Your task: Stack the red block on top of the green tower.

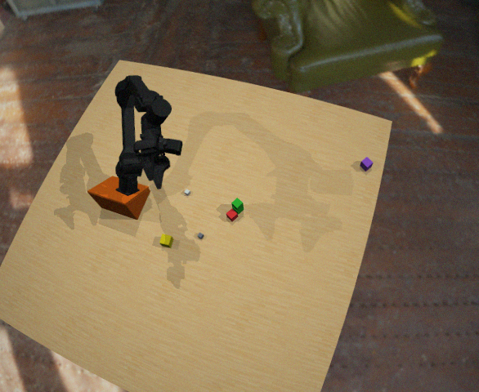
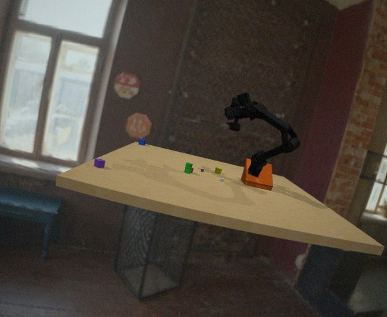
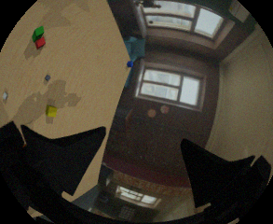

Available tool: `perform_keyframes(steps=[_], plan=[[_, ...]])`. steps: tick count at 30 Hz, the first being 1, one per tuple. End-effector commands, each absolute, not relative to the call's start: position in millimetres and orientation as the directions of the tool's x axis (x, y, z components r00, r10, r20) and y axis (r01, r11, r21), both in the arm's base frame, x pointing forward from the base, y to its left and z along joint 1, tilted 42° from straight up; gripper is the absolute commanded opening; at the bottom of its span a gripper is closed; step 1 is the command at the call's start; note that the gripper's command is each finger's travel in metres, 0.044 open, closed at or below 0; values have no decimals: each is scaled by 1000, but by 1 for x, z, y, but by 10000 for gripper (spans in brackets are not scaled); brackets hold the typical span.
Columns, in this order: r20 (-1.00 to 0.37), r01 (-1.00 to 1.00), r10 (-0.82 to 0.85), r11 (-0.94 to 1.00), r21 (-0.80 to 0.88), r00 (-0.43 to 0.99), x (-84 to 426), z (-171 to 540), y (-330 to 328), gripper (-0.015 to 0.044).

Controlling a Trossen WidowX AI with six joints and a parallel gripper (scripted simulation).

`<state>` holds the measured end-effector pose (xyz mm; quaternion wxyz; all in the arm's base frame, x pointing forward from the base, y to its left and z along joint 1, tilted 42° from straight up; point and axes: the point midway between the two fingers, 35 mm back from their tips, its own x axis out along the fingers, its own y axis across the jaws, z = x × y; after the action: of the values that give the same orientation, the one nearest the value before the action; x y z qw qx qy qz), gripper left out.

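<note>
The red block [image 1: 231,216] [image 2: 192,170] [image 3: 40,43] lies on the table [image 1: 231,316] close against or right beside the foot of the green tower. The green tower [image 1: 237,205] [image 2: 188,168] [image 3: 38,32] stands upright and looks two blocks high; whether it touches the red block is too small to tell. My gripper [image 1: 158,179] [image 3: 145,137] is wide open with nothing between its fingers. It hangs high above the table, on the arm base's side of the tower, well away from both the tower and the red block.
A yellow block [image 1: 166,241] [image 2: 218,170] [image 3: 51,111], a small white cube [image 1: 186,192] and a small dark grey cube [image 1: 200,235] lie between the orange base [image 1: 117,200] and the tower. A purple block [image 1: 366,163] and a blue block [image 2: 142,141] are near the table's far edges.
</note>
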<state>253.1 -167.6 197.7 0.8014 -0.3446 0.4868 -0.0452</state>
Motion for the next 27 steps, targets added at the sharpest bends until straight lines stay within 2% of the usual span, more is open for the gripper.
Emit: perform_keyframes(steps=[1, 14, 27], plan=[[-810, -408, -272, 755, -514, 519, 277, 184, -146, 440], [-914, -746, 135, 628, -220, 383, 331, 142, -72, 440], [-875, -922, 469, 379, 77, 120, 359, 101, 13, 440]])
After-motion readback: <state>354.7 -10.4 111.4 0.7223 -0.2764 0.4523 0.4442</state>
